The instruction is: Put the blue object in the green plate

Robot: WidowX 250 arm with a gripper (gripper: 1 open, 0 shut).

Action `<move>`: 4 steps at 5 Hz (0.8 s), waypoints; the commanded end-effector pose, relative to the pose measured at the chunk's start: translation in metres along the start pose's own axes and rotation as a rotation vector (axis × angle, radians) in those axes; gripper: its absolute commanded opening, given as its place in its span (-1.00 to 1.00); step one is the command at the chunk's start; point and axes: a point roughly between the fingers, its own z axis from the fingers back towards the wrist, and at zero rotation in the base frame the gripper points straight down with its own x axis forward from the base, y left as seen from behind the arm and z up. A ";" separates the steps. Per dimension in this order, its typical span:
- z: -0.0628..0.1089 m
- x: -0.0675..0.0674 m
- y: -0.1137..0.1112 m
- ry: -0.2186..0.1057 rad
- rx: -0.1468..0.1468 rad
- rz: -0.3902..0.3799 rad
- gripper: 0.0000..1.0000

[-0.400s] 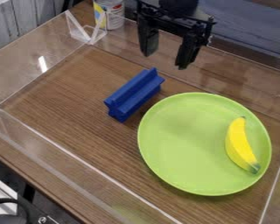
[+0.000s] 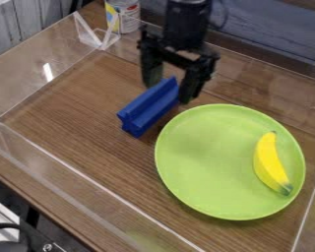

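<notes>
The blue object (image 2: 147, 107) is a small ridged royal-blue block lying on the wooden table just left of the green plate (image 2: 220, 162). The plate is large, round and lime-green, at the right front. My gripper (image 2: 173, 81) hangs open just above the far end of the blue block, one finger on each side of that end. It holds nothing.
A yellow banana (image 2: 271, 161) lies on the right side of the plate. Clear plastic walls (image 2: 42, 69) ring the table. A clear holder (image 2: 94, 34) and a bottle (image 2: 121, 15) stand at the back left.
The gripper has moved left and down, from the back of the table to just above the blue block's far end. The block, plate and banana have not moved.
</notes>
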 end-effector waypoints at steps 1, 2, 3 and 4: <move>-0.003 -0.004 0.019 -0.047 0.007 -0.029 1.00; -0.018 -0.007 0.031 -0.039 0.004 -0.057 1.00; -0.028 -0.005 0.028 -0.039 0.000 -0.090 1.00; -0.035 0.000 0.021 -0.050 -0.001 -0.116 1.00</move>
